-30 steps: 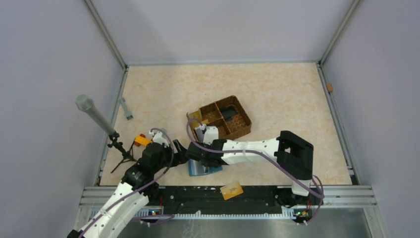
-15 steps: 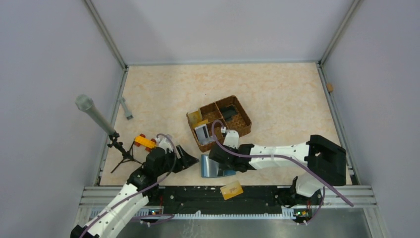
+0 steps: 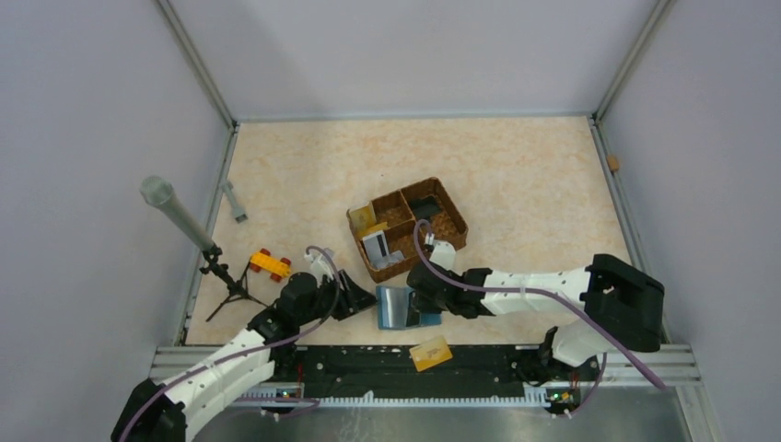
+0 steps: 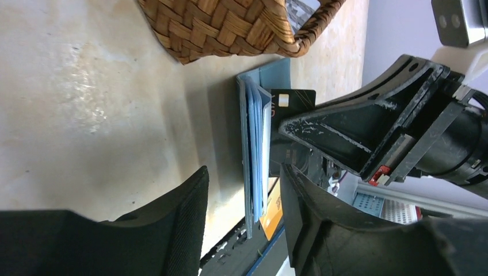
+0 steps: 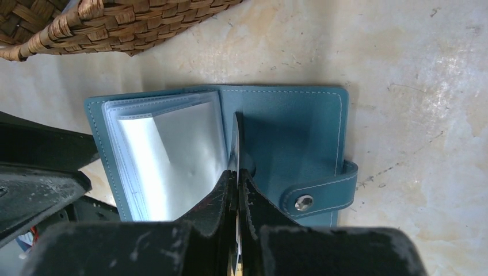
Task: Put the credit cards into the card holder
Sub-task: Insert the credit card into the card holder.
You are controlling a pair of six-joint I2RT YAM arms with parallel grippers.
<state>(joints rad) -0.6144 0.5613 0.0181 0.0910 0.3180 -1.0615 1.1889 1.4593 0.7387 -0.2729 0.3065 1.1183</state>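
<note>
Two tools work low at the near bench (image 3: 553,184) edge. The right tool (image 5: 237,172) is clenched on a dark card (image 4: 299,100), held edge-on at the middle of the holder (image 5: 288,129). The holder lies open flat, clear sleeves fanned on one half, stud strap on the other. The left tool (image 4: 244,172) is released, fingers spread just beside the holder's edge. Basket (image 3: 410,226) sits just behind, with a grey card (image 3: 375,246) inside. Orange card (image 3: 430,353) lies on the rail (image 3: 368,368).

we read no whole words, numbers or brands anywhere; the dark card (image 4: 296,100) shows pale lettering just below a pale square at its twelve o'clock end.
</note>
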